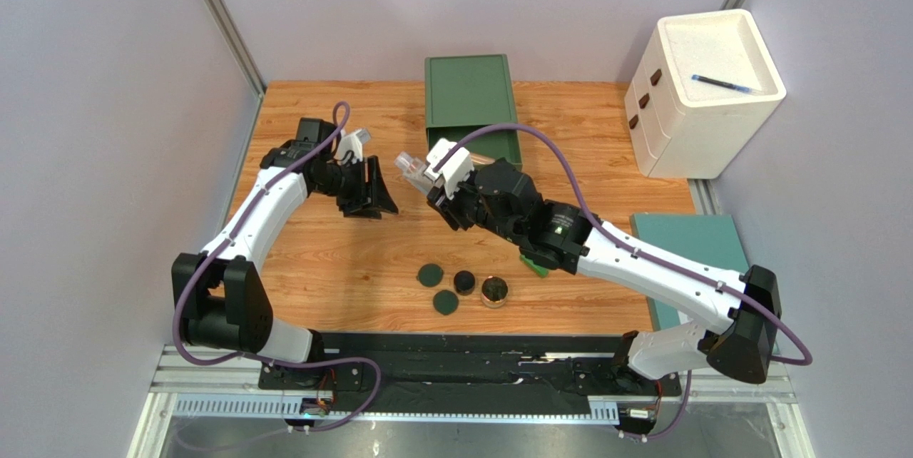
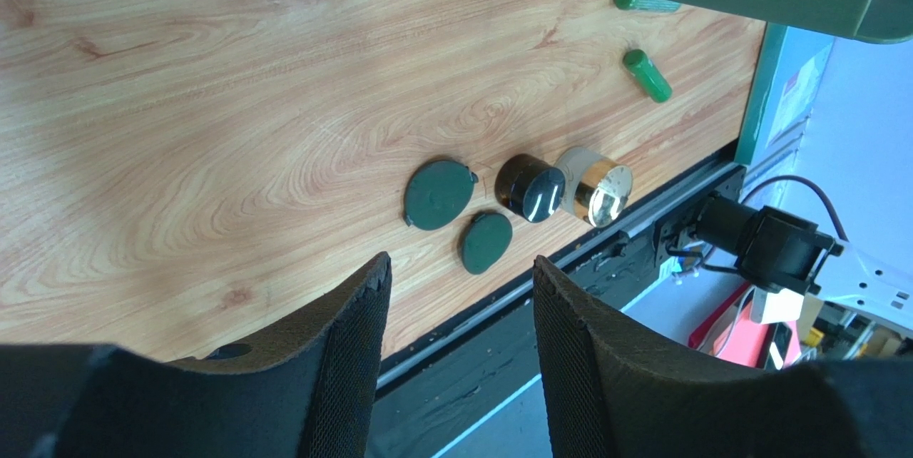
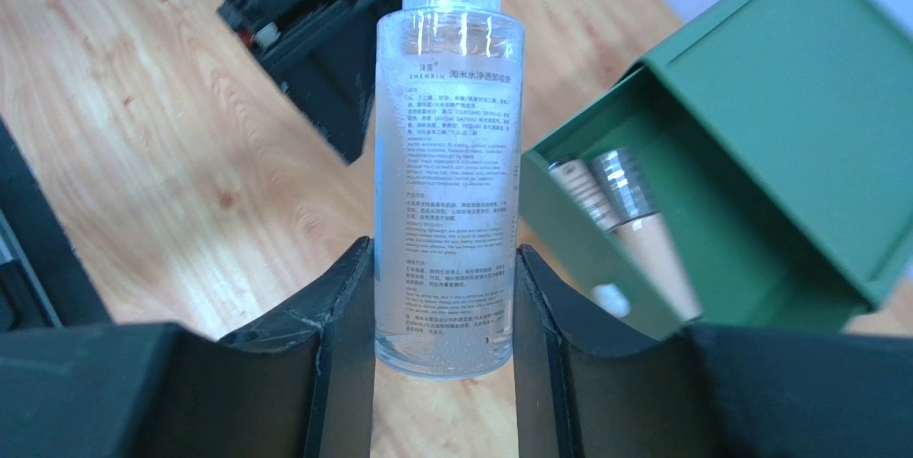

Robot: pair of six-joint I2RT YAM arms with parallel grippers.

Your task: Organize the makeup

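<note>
Top view: my right hand point(image 1: 429, 173) is closed on a clear bottle point(image 1: 409, 166), held above the table point(image 1: 322, 255) just in front of the open green drawer point(image 1: 472, 105). My left hand point(image 1: 370, 191) is open and empty, near the bottle's capped end. Toward the near edge sit two dark green discs point(image 1: 430, 275), a black jar point(image 1: 464, 283) and a gold-rimmed compact point(image 1: 494, 291), close together and well apart from both hands. Left wrist view: fingers spread, nothing between them. The discs, jar and compact lie beyond, with two green tubes point(image 2: 647, 74) farther off by the drawer's corner. Right wrist view: bottle gripped low on its body, its long axis running straight away from my hand, cap at the far end. The drawer's open mouth lies to its right, with beige tubes point(image 3: 632, 233) already inside. I judge the coming move a swing rightward, with the right hand the nearer. Writing: fine Chinese print covers the bottle's label, too small to read, and no brand can be made out.
</note>
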